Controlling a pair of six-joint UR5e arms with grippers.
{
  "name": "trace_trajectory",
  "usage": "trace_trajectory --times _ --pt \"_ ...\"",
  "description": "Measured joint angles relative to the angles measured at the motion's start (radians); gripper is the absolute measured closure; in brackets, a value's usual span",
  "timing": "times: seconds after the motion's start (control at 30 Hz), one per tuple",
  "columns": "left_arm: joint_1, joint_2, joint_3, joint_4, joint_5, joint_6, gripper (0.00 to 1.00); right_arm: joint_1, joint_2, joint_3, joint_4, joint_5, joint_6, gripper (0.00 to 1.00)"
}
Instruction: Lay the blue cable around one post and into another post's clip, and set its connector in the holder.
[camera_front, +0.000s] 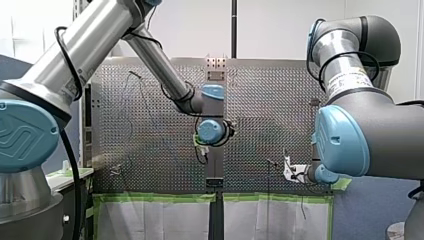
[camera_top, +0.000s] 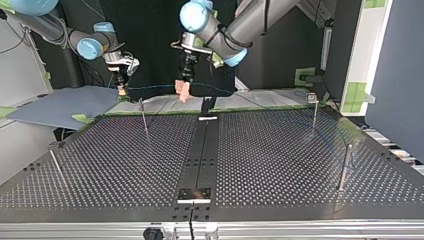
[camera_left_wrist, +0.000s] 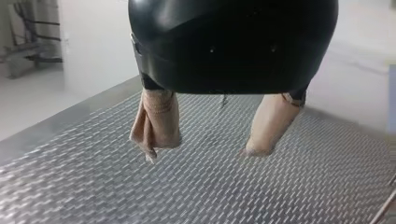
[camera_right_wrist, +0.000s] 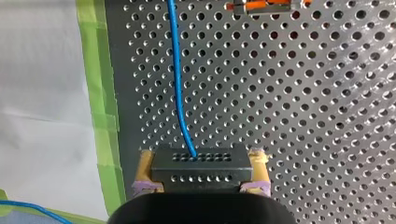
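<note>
Silver metal desk (camera_front: 150, 125) full of small holes fills the front view, with a strip of bright green tape (camera_front: 150, 197) along its near edge. My left arm reaches to the middle, and my right arm sits low at the right.

From the top view, my left tool (camera_top: 183, 93) hangs over the desk's far edge near the middle. My right tool (camera_top: 121, 90) hangs near it, further to the view's left. Thin metal posts (camera_top: 144, 117) stand on the desk.

My left wrist view shows two beige fingers (camera_left_wrist: 156, 123) wide apart with nothing between them.

My right wrist view shows the yellow pads (camera_right_wrist: 258, 163) squeezed onto the black block connector with rows of small holes (camera_right_wrist: 201, 161). The thin blue cable (camera_right_wrist: 176, 79) comes out of it and runs ahead over the desk.
</note>
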Motion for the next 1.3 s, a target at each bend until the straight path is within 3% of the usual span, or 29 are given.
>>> trace_trajectory --times 0.33,0.6,0.93,1.07,1.3 --pt "-0.097 -0.097 0.072 -0.011 0.042 -0.001 0.0 -0.005 0.0 0.0 0.005 0.0 -0.001 1.0" --pt "-0.175 -0.175 0.076 -0.008 0.044 0.001 0.0 -0.005 0.0 0.0 0.009 0.0 -0.008 1.0" --pt "-0.279 -0.281 0.08 0.0 0.078 0.009 0.0 -0.005 0.001 0.0 0.015 0.002 -0.015 1.0" --pt "-0.278 -0.321 0.09 0.002 0.088 0.006 0.0 -0.003 0.001 0.001 0.015 0.002 -0.015 1.0" --pt "-0.232 -0.391 0.129 -0.005 0.107 0.004 0.0 0.0 0.001 0.001 0.021 0.003 -0.023 1.0"
